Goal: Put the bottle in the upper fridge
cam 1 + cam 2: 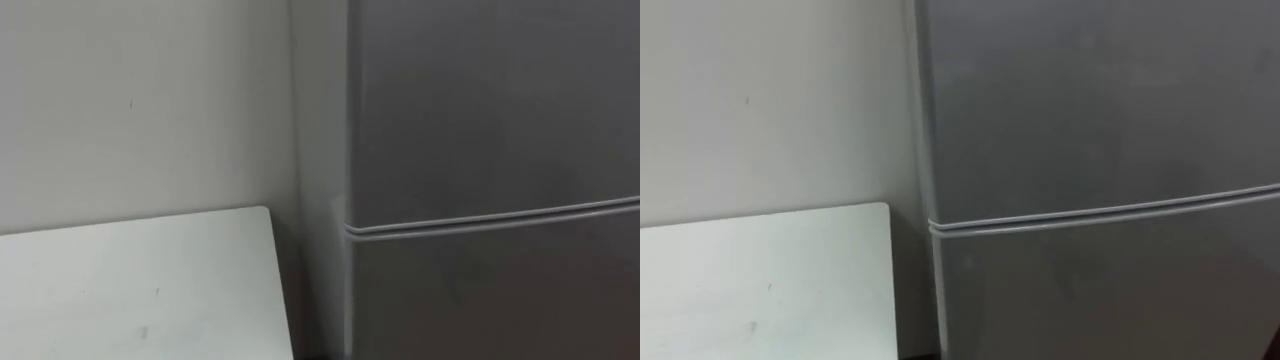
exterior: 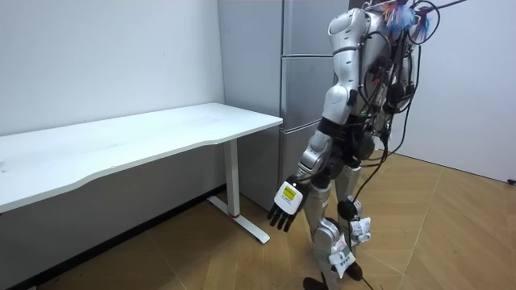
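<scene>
Facing the fridge [image 1: 470,290], both doors closed, upper door [image 1: 1090,100] straight ahead above the seam, table [image 1: 140,280] off to my left. Left hand [image 2: 286,208] hangs low by my thigh, well below that door, fingers loose and spread, holding nothing. Where the bottle is, I can't tell.

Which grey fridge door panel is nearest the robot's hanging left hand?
The lowest grey fridge door panel, below the seam level with the white tabletop; the open left hand hangs at its height, the other panels sit higher.
</scene>
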`<state>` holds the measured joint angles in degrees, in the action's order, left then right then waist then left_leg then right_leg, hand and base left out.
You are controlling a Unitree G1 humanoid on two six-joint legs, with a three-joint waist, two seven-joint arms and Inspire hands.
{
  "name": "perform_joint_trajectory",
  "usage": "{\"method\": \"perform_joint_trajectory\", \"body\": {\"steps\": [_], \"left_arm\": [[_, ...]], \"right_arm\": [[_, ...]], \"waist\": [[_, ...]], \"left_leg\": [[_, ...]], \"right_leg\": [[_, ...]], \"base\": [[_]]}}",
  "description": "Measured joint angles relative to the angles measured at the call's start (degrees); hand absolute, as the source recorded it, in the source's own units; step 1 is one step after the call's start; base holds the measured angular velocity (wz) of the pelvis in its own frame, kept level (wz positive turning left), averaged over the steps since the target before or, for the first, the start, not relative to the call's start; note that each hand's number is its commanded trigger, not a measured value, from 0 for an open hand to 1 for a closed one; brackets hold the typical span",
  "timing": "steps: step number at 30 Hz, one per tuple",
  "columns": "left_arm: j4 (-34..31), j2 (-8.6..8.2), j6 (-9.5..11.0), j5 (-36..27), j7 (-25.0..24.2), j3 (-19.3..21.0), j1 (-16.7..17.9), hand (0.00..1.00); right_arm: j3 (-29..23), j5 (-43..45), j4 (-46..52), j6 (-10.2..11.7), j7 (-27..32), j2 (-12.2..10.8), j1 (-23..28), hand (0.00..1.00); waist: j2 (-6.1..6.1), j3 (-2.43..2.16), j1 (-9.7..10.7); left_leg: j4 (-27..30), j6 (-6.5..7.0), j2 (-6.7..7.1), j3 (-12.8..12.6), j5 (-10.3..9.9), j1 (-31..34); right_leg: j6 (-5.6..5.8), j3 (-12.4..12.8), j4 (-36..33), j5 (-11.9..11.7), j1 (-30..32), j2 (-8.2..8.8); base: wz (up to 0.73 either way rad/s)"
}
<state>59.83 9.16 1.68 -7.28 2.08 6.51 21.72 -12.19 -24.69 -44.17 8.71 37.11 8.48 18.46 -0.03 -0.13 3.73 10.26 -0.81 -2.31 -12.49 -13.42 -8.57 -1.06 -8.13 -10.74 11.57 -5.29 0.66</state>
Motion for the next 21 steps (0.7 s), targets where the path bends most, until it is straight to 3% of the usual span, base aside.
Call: {"method": "perform_joint_trajectory", "body": {"steps": [7,13,15,21], "left_arm": [[-0.1,-0.68,-0.2,0.5,-0.6,0.0,0.4,0.00],[0.0,-1.38,-1.3,4.8,-1.3,0.1,0.2,0.00],[0.4,-1.38,-2.5,5.7,-1.8,0.0,0.2,0.00],[0.4,-1.34,-6.1,8.2,-3.9,-0.6,-0.8,0.00]], "right_arm": [[4.5,0.0,-8.8,-1.1,-8.2,-0.2,-0.6,0.00],[9.2,-0.1,-16.7,-3.6,-23.1,-0.3,-2.3,0.00],[9.9,0.5,-19.0,-5.5,-28.6,-0.3,-3.7,0.00],[12.1,0.5,-21.0,-7.7,-37.3,0.0,-5.6,0.00]], "waist": [[0.18,0.07,-1.2],[0.33,0.06,-2.6],[0.35,0.06,-2.6],[0.26,0.10,-2.8]], "left_leg": [[0.4,0.00,-0.01,0.2,0.0,0.1],[0.5,0.03,0.13,1.7,0.0,0.7],[0.7,0.04,0.12,2.2,0.0,1.1],[1.6,0.04,0.12,3.5,0.0,2.1]], "right_leg": [[0.00,-0.3,0.0,0.0,-0.2,0.07],[0.03,-1.7,0.0,0.2,-0.6,0.29],[-0.01,-2.6,0.0,0.3,-0.6,0.36],[-0.23,-5.2,0.1,0.4,-0.6,0.75]], "base": [[0.02],[0.13],[0.17],[0.17]]}}
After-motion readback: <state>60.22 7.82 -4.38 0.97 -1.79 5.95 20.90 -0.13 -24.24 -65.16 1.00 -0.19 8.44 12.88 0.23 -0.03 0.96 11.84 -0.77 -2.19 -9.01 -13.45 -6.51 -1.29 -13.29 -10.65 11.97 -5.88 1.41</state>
